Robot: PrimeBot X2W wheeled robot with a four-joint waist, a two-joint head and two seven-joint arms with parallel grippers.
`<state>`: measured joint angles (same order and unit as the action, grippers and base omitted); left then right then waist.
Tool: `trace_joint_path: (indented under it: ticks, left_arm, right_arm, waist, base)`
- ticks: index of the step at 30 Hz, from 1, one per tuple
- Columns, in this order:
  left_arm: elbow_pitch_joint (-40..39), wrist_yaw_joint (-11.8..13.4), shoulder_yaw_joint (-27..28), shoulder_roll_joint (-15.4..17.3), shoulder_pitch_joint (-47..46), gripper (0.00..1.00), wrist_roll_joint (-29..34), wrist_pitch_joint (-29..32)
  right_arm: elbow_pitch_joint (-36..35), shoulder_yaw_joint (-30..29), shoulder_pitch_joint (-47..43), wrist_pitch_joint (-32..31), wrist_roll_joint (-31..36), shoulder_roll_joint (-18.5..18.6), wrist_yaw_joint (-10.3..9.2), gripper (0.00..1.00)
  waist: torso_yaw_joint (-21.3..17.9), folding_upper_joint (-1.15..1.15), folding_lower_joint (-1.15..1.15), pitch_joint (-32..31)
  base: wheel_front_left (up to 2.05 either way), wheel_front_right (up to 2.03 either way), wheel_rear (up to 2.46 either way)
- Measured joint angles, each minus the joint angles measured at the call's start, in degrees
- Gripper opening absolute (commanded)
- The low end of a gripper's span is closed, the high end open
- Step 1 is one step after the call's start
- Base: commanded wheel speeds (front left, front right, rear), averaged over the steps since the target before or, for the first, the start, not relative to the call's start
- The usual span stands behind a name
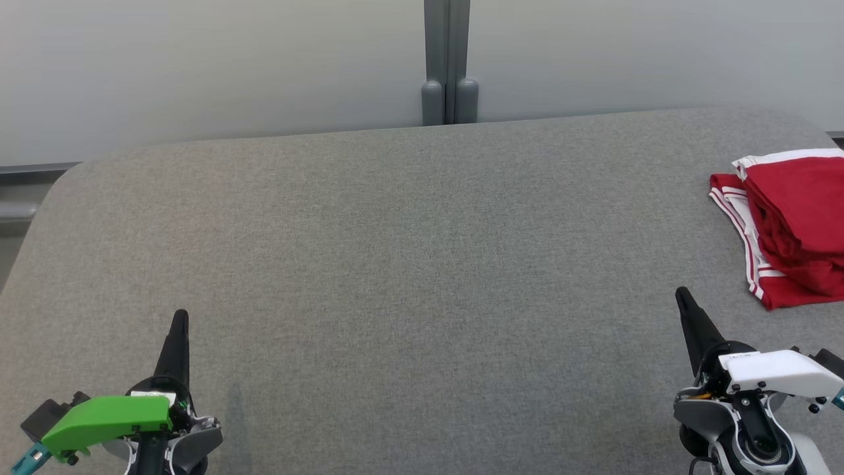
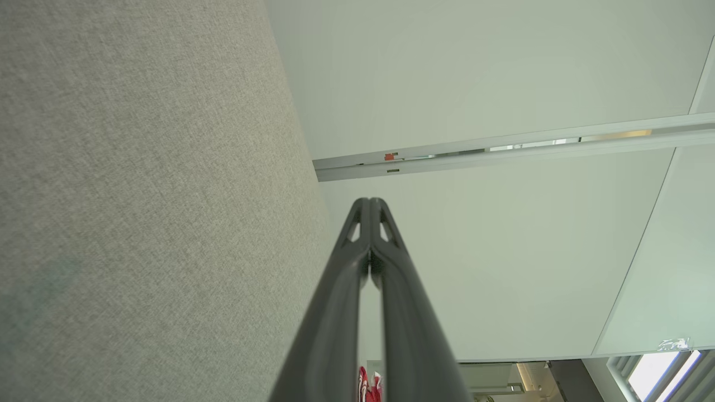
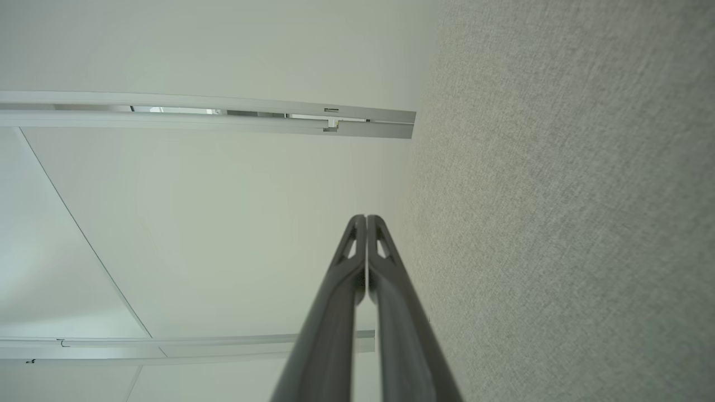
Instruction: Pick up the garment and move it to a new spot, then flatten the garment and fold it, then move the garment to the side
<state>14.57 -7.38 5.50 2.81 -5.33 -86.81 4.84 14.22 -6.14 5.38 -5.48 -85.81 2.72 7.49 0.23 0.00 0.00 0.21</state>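
Far right on the table (image 1: 395, 231): red garment (image 1: 794, 218); left end effector (image 1: 179, 316), right end effector (image 1: 682, 294) both clenched

My left jaws rest low on my left side, pressed shut: the two dark left fingers (image 1: 177, 343) meet tip to tip and point straight ahead, out from a green wrist cover (image 1: 105, 419). My right jaws rest low on my right, shut the same way, the right fingers (image 1: 695, 330) leaning slightly inward, out from a white wrist cover (image 1: 778, 373).
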Motion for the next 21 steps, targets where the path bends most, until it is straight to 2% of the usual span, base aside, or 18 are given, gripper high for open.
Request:
trace_joint_path:
  ticks: [16, 21]
  left_arm:
    - [-0.5, 0.0, 0.8, 0.0, -0.4, 0.0, -5.6, 1.6]
    - [-0.5, 0.0, 0.9, 0.0, -0.5, 0.0, -5.7, 1.6]
  right_arm:
    - [-0.1, -0.4, 0.6, -1.0, -6.4, 0.0, 0.0, 0.0]
    - [-0.1, -0.4, 0.6, -1.1, -6.4, 0.0, 0.0, 0.0]
  waist:
    - [-0.2, 0.0, 0.0, 0.0]
    - [-0.2, 0.0, 0.0, 0.0]
  base:
    - [0.0, 0.0, 0.0]
    - [0.0, 0.0, 0.0]
